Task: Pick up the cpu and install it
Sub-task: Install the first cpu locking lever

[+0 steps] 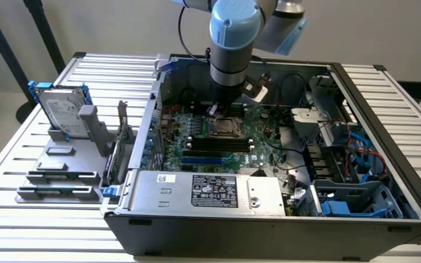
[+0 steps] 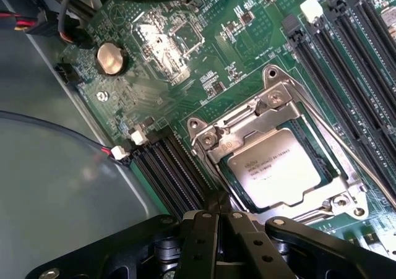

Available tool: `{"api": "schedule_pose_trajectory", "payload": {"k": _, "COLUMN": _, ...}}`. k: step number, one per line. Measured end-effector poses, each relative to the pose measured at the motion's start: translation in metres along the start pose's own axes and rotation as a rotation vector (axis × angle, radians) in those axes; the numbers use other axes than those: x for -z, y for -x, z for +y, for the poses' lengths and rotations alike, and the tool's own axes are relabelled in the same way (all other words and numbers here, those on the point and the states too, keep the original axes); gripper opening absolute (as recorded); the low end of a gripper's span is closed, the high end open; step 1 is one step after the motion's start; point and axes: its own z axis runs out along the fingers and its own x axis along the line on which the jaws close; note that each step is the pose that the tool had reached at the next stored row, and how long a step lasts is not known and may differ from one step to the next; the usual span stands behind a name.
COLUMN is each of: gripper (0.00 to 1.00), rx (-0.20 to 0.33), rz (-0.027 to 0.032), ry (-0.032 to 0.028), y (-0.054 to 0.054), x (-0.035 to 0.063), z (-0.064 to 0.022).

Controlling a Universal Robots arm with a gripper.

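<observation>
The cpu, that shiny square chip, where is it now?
The cpu sits in the metal socket frame on the green motherboard, between black memory slots, just beyond the gripper.

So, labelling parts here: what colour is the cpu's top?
Silvery grey, with small dark print; the cpu shows best in the wrist view.

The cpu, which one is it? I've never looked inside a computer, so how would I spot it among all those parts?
Start at the open computer case and find the green motherboard on its floor. Near the board's middle, under the robot's arm, sits a silvery metal socket frame, and the cpu lies inside it. It is a flat square with a pale printed metal top, unlike the long black slots beside it.
</observation>
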Motion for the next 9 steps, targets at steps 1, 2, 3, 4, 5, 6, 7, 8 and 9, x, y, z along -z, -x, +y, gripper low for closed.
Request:
{"api": "schedule_pose_trajectory", "payload": {"k": 1, "gripper": 0.11, "rx": 0.0, "rz": 0.0, "ry": 0.0, "y": -0.0007, "x": -0.0001, "z": 0.0011}}
{"api": "schedule_pose_trajectory", "payload": {"k": 2, "gripper": 0.11, "rx": 0.0, "rz": 0.0, "ry": 0.0, "y": -0.0015, "x": -0.0003, "z": 0.0021}}
{"api": "schedule_pose_trajectory", "payload": {"k": 3, "gripper": 0.11, "rx": 0.0, "rz": 0.0, "ry": 0.0, "y": -0.0022, "x": -0.0004, "z": 0.0032}}
{"api": "schedule_pose_trajectory", "payload": {"k": 4, "gripper": 0.11, "rx": 0.0, "rz": 0.0, "ry": 0.0, "y": -0.003, "x": -0.0006, "z": 0.0043}}
{"api": "schedule_pose_trajectory", "payload": {"k": 5, "gripper": 0.11, "rx": 0.0, "rz": 0.0, "ry": 0.0, "y": -0.0037, "x": -0.0007, "z": 0.0054}}
{"api": "schedule_pose_trajectory", "payload": {"k": 6, "gripper": 0.11, "rx": 0.0, "rz": -0.0001, "ry": 0.0, "y": -0.0044, "x": -0.0008, "z": 0.0064}}
{"api": "schedule_pose_trajectory", "payload": {"k": 7, "gripper": 0.11, "rx": 0.0, "rz": -0.0002, "ry": 0.0, "y": -0.0051, "x": -0.001, "z": 0.0075}}
{"api": "schedule_pose_trajectory", "payload": {"k": 8, "gripper": 0.11, "rx": 0.0, "rz": -0.0002, "ry": 0.0, "y": -0.0059, "x": -0.0011, "z": 0.0087}}
{"api": "schedule_pose_trajectory", "payload": {"k": 9, "gripper": 0.11, "rx": 0.0, "rz": -0.0002, "ry": 0.0001, "y": -0.0068, "x": -0.0013, "z": 0.0099}}
